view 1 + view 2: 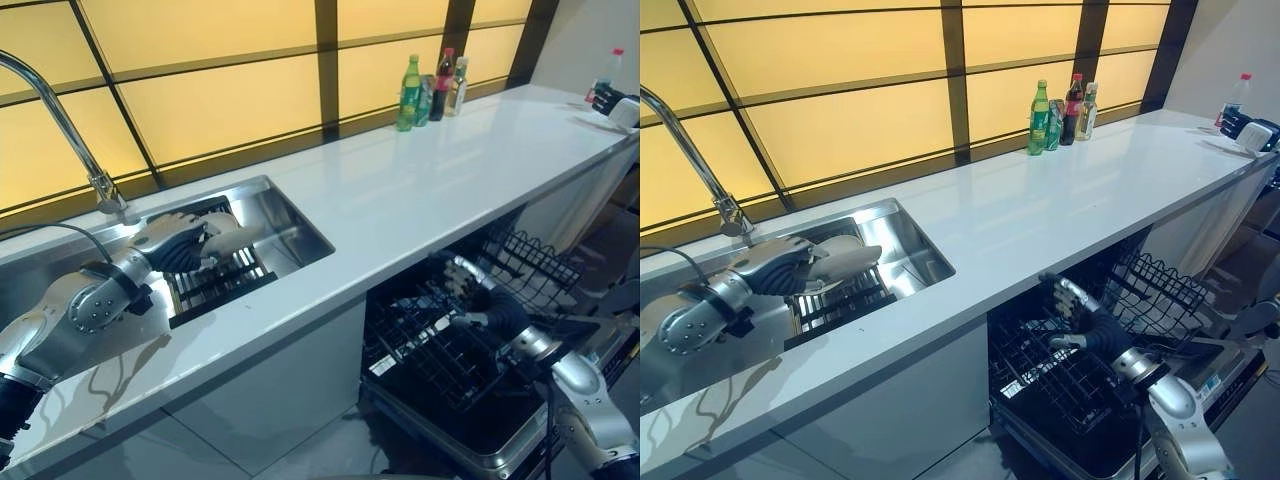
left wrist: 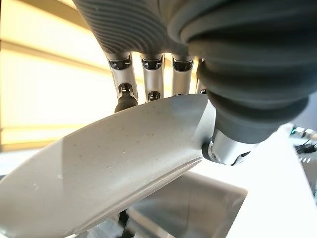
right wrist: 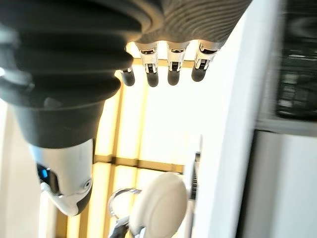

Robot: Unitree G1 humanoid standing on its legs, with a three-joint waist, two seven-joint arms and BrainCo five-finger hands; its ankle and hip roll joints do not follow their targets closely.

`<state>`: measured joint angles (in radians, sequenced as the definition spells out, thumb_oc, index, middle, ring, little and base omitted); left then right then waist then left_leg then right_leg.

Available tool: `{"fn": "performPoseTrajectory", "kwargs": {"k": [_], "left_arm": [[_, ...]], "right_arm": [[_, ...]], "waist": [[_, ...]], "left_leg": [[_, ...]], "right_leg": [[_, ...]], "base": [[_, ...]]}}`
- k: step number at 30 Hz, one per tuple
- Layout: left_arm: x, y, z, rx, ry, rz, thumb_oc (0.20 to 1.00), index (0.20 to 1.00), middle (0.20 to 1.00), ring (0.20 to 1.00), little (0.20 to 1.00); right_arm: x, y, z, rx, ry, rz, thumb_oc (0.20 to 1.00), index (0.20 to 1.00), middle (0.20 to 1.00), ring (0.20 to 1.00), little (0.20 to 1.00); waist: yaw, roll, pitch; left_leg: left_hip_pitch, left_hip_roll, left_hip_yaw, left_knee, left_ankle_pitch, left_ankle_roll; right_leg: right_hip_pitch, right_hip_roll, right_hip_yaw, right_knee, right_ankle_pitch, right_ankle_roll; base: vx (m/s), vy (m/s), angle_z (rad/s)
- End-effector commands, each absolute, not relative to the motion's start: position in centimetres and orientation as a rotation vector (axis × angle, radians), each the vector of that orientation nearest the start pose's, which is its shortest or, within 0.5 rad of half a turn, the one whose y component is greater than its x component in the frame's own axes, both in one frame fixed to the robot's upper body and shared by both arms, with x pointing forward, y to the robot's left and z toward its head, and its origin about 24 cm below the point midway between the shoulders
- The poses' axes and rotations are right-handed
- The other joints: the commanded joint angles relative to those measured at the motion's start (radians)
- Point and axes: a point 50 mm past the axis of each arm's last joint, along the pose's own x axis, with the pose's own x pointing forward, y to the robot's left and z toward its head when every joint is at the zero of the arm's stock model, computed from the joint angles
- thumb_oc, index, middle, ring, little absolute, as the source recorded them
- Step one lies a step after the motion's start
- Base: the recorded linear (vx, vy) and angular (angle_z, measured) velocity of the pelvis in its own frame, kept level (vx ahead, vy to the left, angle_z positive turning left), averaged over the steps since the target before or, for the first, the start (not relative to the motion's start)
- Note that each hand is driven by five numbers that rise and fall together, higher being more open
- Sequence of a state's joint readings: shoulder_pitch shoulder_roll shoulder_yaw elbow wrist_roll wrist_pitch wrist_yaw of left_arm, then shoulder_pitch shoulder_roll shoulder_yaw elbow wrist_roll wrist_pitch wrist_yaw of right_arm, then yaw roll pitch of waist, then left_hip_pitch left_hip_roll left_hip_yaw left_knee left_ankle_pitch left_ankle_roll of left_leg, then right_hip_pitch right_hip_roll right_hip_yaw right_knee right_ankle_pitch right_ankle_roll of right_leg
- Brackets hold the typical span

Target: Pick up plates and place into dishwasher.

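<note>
The right hand (image 1: 1080,318) hangs over the dishwasher rack (image 1: 1060,375), fingers straight and slightly spread, holding nothing. Its wrist view adds a pale round shape beyond its fingertips (image 3: 169,74) (the plate seen from across the counter, by the look of it).

Farther off, over the sink (image 1: 910,250), the left hand (image 1: 780,268) pinches the plate (image 1: 845,262). The plate's rim sits between the fingers on top and the thumb (image 2: 230,148) below, and the rest juts out past the fingertips. The left wrist view shows this grip close: fingertips (image 2: 126,101) pressed on the plate's (image 2: 114,168) upper face.

Beyond the sink stand the faucet (image 1: 60,125) and bottles (image 1: 430,90).
</note>
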<state>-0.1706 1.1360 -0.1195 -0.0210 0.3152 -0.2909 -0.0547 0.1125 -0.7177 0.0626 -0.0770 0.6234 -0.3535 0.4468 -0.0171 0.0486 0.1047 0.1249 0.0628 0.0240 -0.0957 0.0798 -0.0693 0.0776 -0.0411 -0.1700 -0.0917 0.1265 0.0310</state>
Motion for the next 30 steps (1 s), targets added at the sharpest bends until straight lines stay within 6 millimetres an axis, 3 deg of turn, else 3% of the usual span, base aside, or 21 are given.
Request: {"fn": "performPoseTrajectory", "kwargs": {"k": [1, 9, 16, 21, 30], "left_arm": [[26.2, 26.2, 22.3, 1.545, -0.534, -0.197, 0.200, 0.200, 0.200, 0.200, 0.200], [26.0, 23.7, 24.3, 1.561, -0.673, -0.278, 0.200, 0.200, 0.200, 0.200, 0.200], [26.4, 21.0, 25.2, 1.539, -0.761, -0.382, 0.200, 0.200, 0.200, 0.200, 0.200], [26.9, 19.4, 26.0, 1.513, -0.818, -0.440, 0.200, 0.200, 0.200, 0.200, 0.200], [27.6, 16.5, 26.7, 1.466, -0.910, -0.541, 0.200, 0.200, 0.200, 0.200, 0.200]], "right_arm": [[23.4, -22.9, 17.1, -0.237, -0.574, 0.551, 1.000, 1.000, 1.000, 1.000, 1.000], [23.9, -21.4, 23.4, -0.573, -0.763, 0.532, 1.000, 1.000, 1.000, 1.000, 1.000], [25.1, -19.8, 26.6, -0.798, -0.852, 0.513, 1.000, 1.000, 1.000, 1.000, 1.000], [26.2, -18.3, 27.3, -0.891, -0.836, 0.573, 1.000, 1.000, 1.000, 1.000, 1.000], [28.8, -16.3, 27.1, -0.830, -0.762, 0.680, 1.000, 1.000, 1.000, 1.000, 1.000]], "waist": [[0.010, -0.024, -0.014], [0.031, -0.035, -0.029], [0.045, -0.045, -0.044], [0.053, -0.050, -0.054], [0.070, -0.053, -0.071]], "left_leg": [[0.010, -0.092, 0.017, 0.008, -0.073, 0.059], [0.008, -0.094, 0.002, 0.008, -0.076, 0.056], [0.009, -0.095, -0.011, 0.008, -0.079, 0.054], [0.010, -0.094, -0.016, 0.008, -0.079, 0.052], [0.012, -0.095, -0.028, 0.008, -0.078, 0.051]], "right_leg": [[0.045, -0.053, -0.005, 0.004, -0.058, 0.093], [0.047, -0.055, -0.010, 0.004, -0.057, 0.093], [0.048, -0.054, -0.012, 0.004, -0.057, 0.093], [0.051, -0.054, -0.014, 0.004, -0.056, 0.094], [0.056, -0.054, -0.021, 0.004, -0.059, 0.092]], "base": [[0.00, 0.000, 0.00], [0.00, -0.001, 0.00], [0.00, 0.000, 0.00], [-0.01, -0.019, 0.03], [0.00, -0.014, 0.04]]}}
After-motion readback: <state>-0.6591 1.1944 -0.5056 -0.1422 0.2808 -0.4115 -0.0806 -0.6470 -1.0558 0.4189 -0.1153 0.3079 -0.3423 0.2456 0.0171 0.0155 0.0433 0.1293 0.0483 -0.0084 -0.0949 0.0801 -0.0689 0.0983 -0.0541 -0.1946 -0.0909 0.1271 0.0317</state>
